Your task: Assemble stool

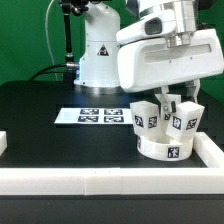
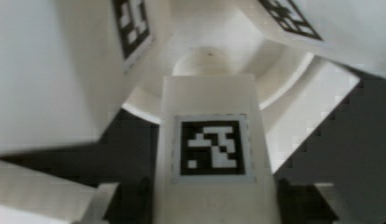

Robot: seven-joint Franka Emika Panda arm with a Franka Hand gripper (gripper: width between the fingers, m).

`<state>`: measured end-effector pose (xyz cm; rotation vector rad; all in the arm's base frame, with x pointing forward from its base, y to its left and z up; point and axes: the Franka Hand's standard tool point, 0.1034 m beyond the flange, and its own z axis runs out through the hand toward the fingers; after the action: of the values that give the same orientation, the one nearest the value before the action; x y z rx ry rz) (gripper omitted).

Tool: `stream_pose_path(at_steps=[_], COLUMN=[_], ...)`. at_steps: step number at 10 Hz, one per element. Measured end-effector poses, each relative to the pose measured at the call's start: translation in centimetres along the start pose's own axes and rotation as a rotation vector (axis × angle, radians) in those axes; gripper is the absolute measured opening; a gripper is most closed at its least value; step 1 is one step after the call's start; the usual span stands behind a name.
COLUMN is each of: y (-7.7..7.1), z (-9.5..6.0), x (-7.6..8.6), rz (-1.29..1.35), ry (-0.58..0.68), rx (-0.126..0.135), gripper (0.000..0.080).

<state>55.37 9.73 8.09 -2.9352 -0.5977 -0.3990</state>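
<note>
Where tags show, black-and-white squares on stool legs [image 1: 146,118], no legible writing.

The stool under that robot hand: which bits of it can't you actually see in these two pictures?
- Exterior view: the gripper fingertips are small and packed among the legs, so the grip itself is unclear.
- Exterior view: the far side of the seat disc is hidden behind the legs.
- Wrist view: the held leg fills the lower middle, covering part of the seat disc; two other legs are cut off by the edge.
- Wrist view: blurry, so joints cannot be judged.
</note>
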Motion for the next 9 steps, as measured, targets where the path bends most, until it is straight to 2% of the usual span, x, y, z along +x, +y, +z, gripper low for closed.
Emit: stream_pose_path(at_steps=[4, 7, 9], y=[0.04, -0.15, 0.23], z=[-0.06, -0.03, -0.14], x=[0.13, 0.07, 0.11], rz=[0.253, 0.508, 0.714], ry=[0.003, 0.017, 0.035], rx=[0.001, 0.007, 0.011], gripper=[0.0337, 0.0337, 0.0337])
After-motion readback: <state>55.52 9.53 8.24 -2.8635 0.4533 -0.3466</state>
